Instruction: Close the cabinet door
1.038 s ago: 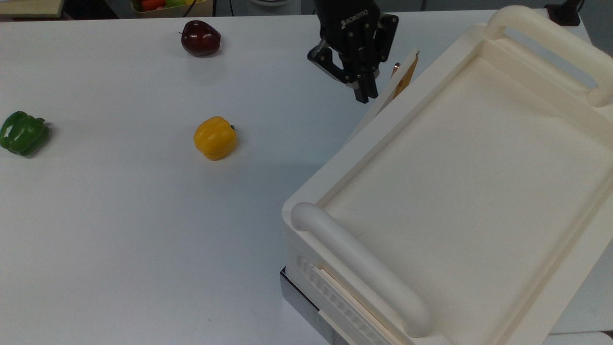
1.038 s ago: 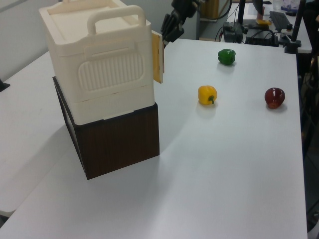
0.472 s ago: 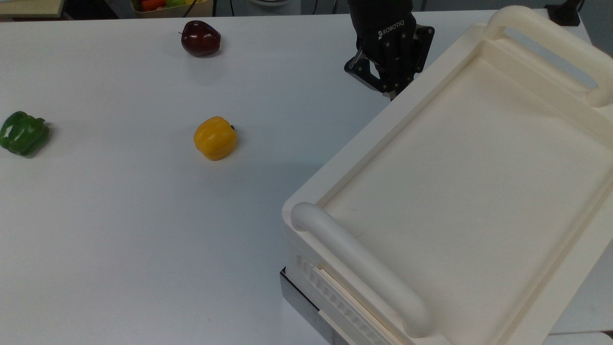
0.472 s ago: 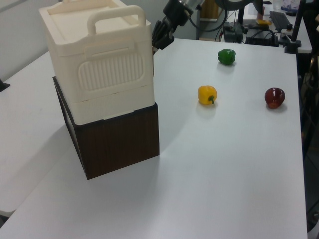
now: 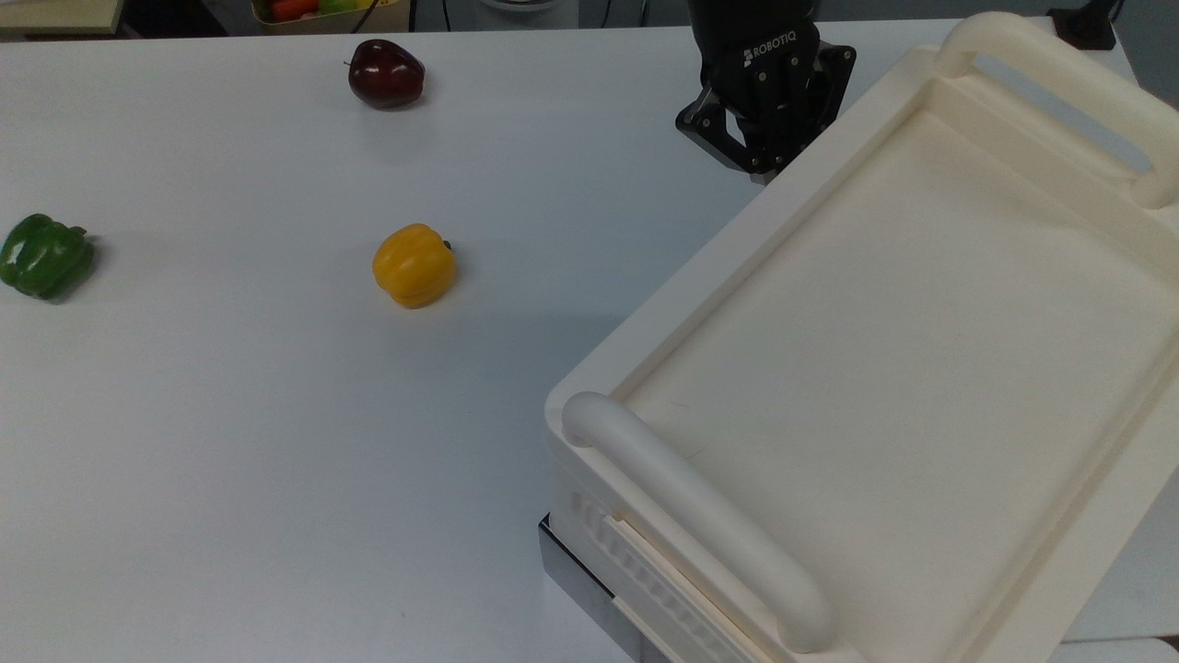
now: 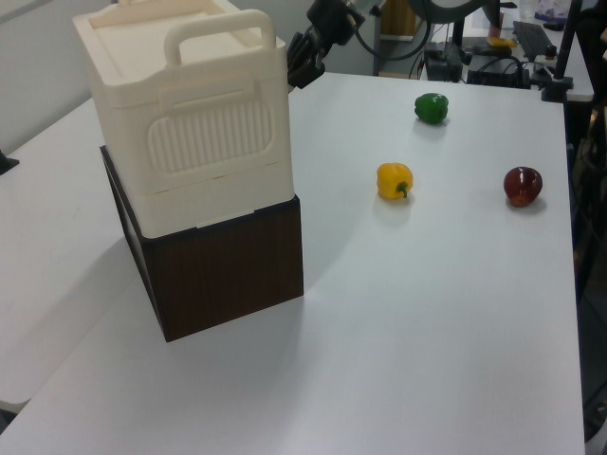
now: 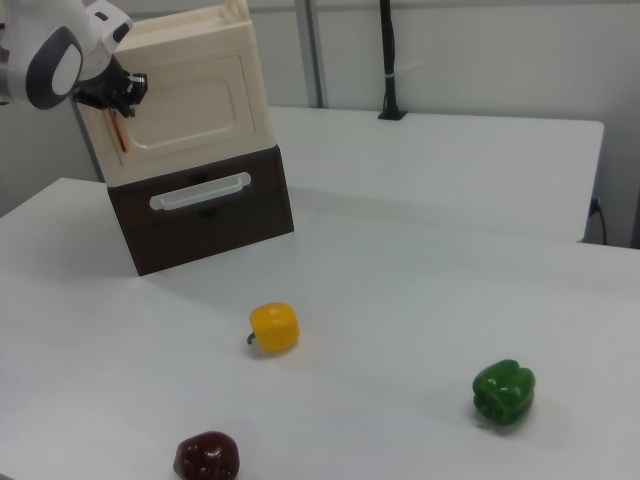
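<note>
The cream cabinet door [image 7: 195, 108] lies flush in the front of the big cream cabinet [image 5: 884, 304], which stands on a dark brown drawer base [image 7: 200, 210]. The door's copper bar handle [image 7: 121, 136] runs down the door's edge on the right view's left. My black gripper [image 7: 116, 96] is shut and rests against the door just above that handle. In the top view the gripper [image 5: 763, 158] sits tight against the cabinet's upper-left rim, its tips partly hidden by the rim. In the left view the gripper [image 6: 302, 66] is beside the cabinet's [image 6: 190, 142] far upper corner.
A yellow pepper [image 5: 414, 265], a green pepper [image 5: 44, 255] and a dark red fruit [image 5: 386, 74] lie apart on the white table [image 5: 230, 442], well away from the cabinet. Thick rounded handles [image 5: 695, 516] cross the cabinet top.
The door stood ajar a second ago and has swung flush against the cabinet. The gripper moved toward the top view's right with it and now rests against the cabinet front.
</note>
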You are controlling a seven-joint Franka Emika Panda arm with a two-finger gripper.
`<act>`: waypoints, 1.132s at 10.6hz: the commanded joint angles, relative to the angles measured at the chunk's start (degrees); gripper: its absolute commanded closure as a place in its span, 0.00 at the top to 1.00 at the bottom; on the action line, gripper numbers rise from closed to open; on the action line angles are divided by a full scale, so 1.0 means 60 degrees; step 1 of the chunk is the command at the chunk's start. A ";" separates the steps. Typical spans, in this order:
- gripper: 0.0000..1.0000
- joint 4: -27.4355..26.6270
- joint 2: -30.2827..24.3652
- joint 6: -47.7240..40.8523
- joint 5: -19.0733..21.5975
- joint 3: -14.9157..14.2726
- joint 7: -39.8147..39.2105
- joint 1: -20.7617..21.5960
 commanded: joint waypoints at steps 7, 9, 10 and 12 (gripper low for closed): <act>0.13 -0.0339 -0.2015 -0.6201 -0.0654 0.2109 0.2557 -0.3875; 0.40 -0.0280 -0.2060 -0.7478 -0.1941 0.1920 0.4332 -0.4200; 0.71 -0.0265 -0.2045 -0.7758 -0.2150 0.1440 0.4542 -0.4201; 1.00 -0.0294 -0.1943 -0.8010 -0.2255 0.0823 0.4413 -0.4201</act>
